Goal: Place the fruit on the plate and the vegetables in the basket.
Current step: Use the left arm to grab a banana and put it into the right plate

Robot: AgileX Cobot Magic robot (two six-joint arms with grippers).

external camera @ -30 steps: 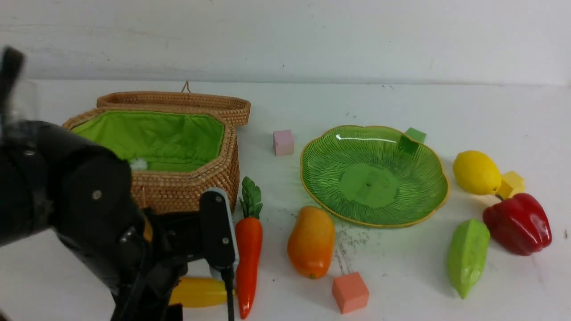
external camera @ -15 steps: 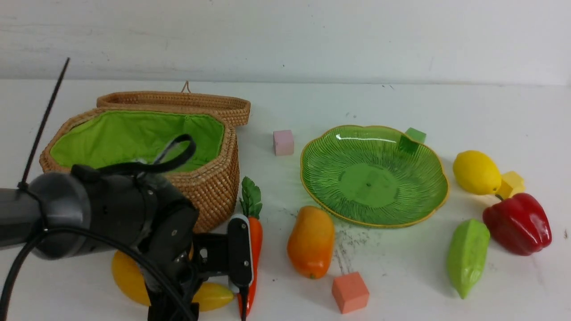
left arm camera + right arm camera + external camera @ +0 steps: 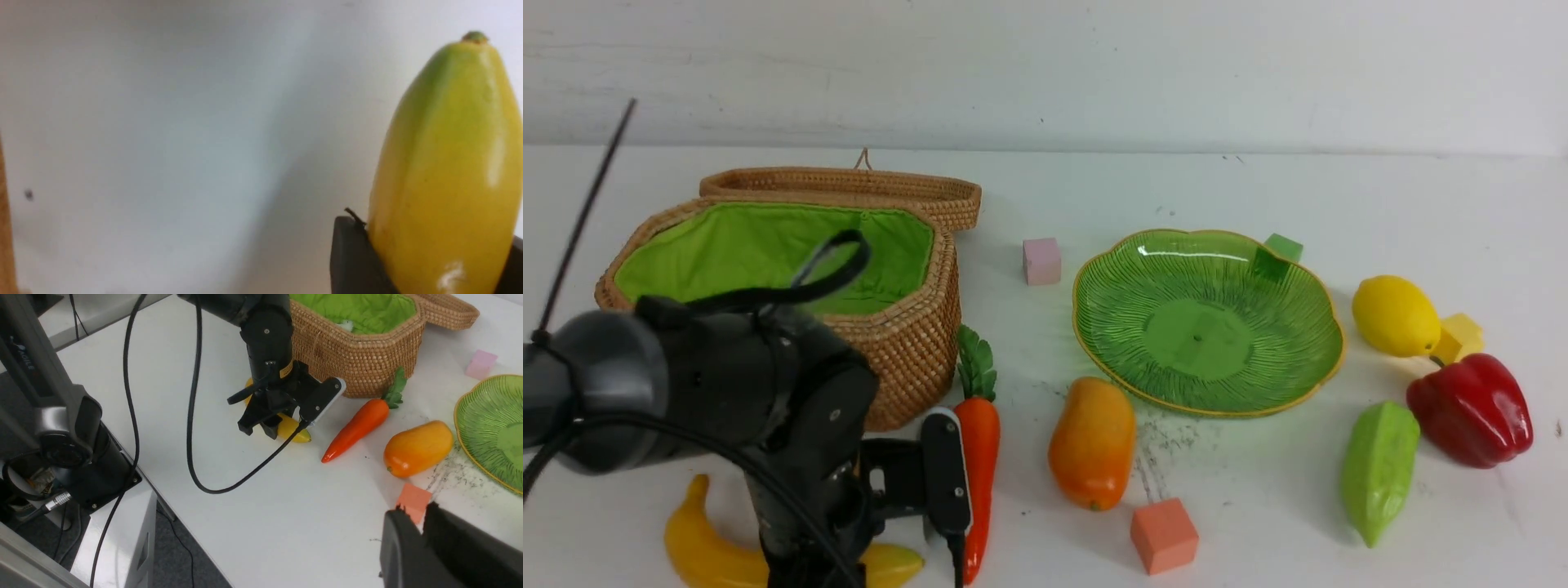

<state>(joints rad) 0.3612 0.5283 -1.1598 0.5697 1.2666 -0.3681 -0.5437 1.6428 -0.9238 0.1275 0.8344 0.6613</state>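
My left gripper was down on the banana, at the near left of the table, in front of the basket. The left wrist view showed a dark finger against each flank of the banana near its middle, so I judged the grip closed on it. From the front, the banana seemed to be lying on the table, or barely off it.

My right gripper hung over the near right of the table. Its fingers were drawn together with only a slit between them, and it held nothing.

The banana looked like hollow glossy plastic, so probably light and stiff but slick. Its curve could have let it swing or twist in a grip close to one end. This hold near the middle, across the narrow width, was safer. A modest squeeze should have been enough.

The plate sat bare well to the right, beyond the carrot and the mango. It looked like glass, so the banana needed lowering onto it, not dropping.

The lemon, pepper and pod lay on the table to the right of the plate.
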